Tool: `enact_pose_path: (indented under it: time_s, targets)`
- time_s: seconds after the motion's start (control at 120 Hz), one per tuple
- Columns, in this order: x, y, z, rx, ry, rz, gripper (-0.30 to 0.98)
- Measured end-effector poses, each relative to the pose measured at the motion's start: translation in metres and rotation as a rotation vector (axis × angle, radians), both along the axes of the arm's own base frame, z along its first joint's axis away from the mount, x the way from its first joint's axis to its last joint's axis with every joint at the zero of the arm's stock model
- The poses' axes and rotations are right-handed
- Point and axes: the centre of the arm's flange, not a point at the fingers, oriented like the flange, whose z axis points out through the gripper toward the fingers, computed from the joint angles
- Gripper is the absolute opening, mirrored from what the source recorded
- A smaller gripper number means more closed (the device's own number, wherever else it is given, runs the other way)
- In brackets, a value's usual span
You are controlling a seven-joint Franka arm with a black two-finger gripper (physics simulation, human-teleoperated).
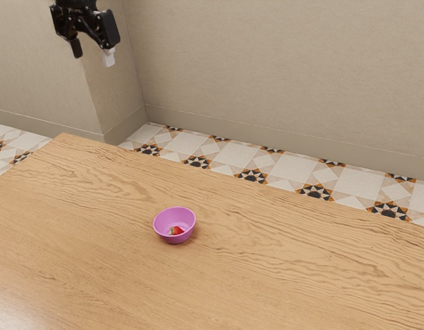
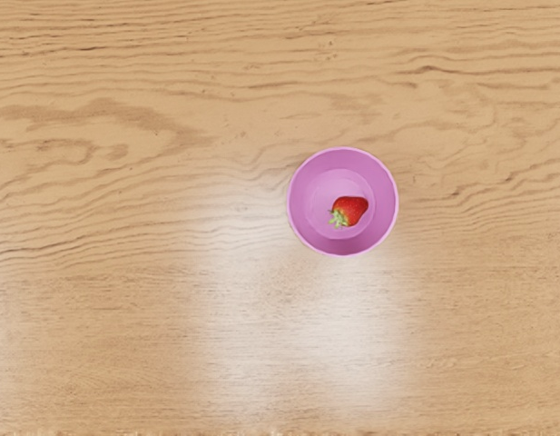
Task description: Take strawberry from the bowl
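Gripper: black, raised in air at the exterior view's upper left (image 1: 93,54); well apart from bowl and table.
Fingers: released, standing apart with a gap between; one reads dark, the other pale at its end (image 1: 108,58). Nothing between them.
Strawberry: inside the bowl, lying on its side on the bowl's floor, slightly off centre (image 2: 351,209). Red, with green leaves at one end. In the exterior view the leaf end faces that view's left.
Bowl: pink-purple, round, upright, mouth up (image 1: 165,221). Stands on the table, in from the long far edge and well apart from the far corner at the exterior view's left.
Table: wood, wavy grain (image 1: 280,275); pale sheen near the bowl in the wrist view.
Floor: patterned tiles beyond the far edge, dark star shapes with orange (image 1: 252,177).
Wall: plain beige, behind the tiles (image 1: 280,69).
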Motion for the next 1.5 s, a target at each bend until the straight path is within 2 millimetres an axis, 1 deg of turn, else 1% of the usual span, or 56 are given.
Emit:
enact_pose_path:
  time_s: [0.075, 0.133, 0.167, 0.2, 0.25, 0.275, 0.3, 0.333, 0.358, 0.4, 0.433, 0.467, 0.525, 0.55, 0.583, 0.608, 0.642, 0.7, 0.733, 0.767, 0.8, 0.85, 0.892, 0.95, 0.983, 1.025, 1.058, 1.1, 1.133, 1.167, 1.275, 1.375, 1.417, 1.5]
  targets:
    - [0.006, -0.016, -0.009, 0.011, 0.019, -0.004, 0.69]
    - [0.007, -0.020, -0.012, 0.020, 0.024, 0.008, 0.69]
    - [0.003, -0.020, -0.014, 0.036, 0.031, 0.024, 0.69]
    - [-0.010, -0.027, -0.022, 0.075, 0.049, 0.042, 0.69]
    - [-0.031, -0.047, -0.057, 0.153, 0.079, 0.051, 0.69]
    - [-0.038, -0.063, -0.074, 0.175, 0.089, 0.036, 0.69]
    - [-0.043, -0.083, -0.087, 0.177, 0.096, 0.005, 0.69]
    - [-0.043, -0.106, -0.105, 0.161, 0.103, -0.037, 0.68]
    - [-0.038, -0.116, -0.121, 0.143, 0.112, -0.056, 0.68]
    - [-0.028, -0.128, -0.144, 0.107, 0.125, -0.080, 0.68]
    - [-0.018, -0.137, -0.167, 0.079, 0.140, -0.094, 0.68]
    - [-0.005, -0.146, -0.197, 0.057, 0.166, -0.107, 0.68]
    - [0.021, -0.162, -0.259, 0.051, 0.212, -0.129, 0.69]
    - [0.030, -0.171, -0.286, 0.052, 0.231, -0.141, 0.69]
    - [0.038, -0.184, -0.316, 0.056, 0.241, -0.161, 0.69]
    - [0.042, -0.194, -0.331, 0.058, 0.235, -0.180, 0.69]
    - [0.046, -0.203, -0.344, 0.057, 0.215, -0.204, 0.69]
    - [0.050, -0.210, -0.369, 0.053, 0.185, -0.237, 0.69]
    - [0.054, -0.210, -0.381, 0.047, 0.170, -0.250, 0.69]
    - [0.058, -0.207, -0.388, 0.039, 0.148, -0.258, 0.69]
    - [0.063, -0.195, -0.394, 0.031, 0.129, -0.255, 0.69]
    - [0.065, -0.169, -0.404, 0.022, 0.107, -0.239, 0.69]
    - [0.068, -0.151, -0.404, 0.018, 0.078, -0.230, 0.69]
    - [0.072, -0.137, -0.403, 0.015, 0.037, -0.240, 0.69]
    - [0.068, -0.128, -0.410, 0.016, 0.026, -0.248, 0.69]
    - [0.053, -0.113, -0.416, 0.024, 0.010, -0.253, 0.69]
    - [0.043, -0.101, -0.415, 0.028, -0.011, -0.255, 0.69]
    - [0.039, -0.091, -0.411, 0.030, -0.046, -0.260, 0.69]
    - [0.038, -0.085, -0.407, 0.030, -0.071, -0.266, 0.69]
    - [0.037, -0.081, -0.408, 0.029, -0.086, -0.272, 0.69]
    - [0.032, -0.065, -0.421, 0.006, -0.099, -0.265, 0.69]
    - [0.034, -0.060, -0.431, -0.007, -0.114, -0.290, 0.68]
    - [0.036, -0.057, -0.435, -0.010, -0.118, -0.301, 0.64]
    - [0.038, -0.053, -0.441, -0.014, -0.125, -0.321, 0.50]
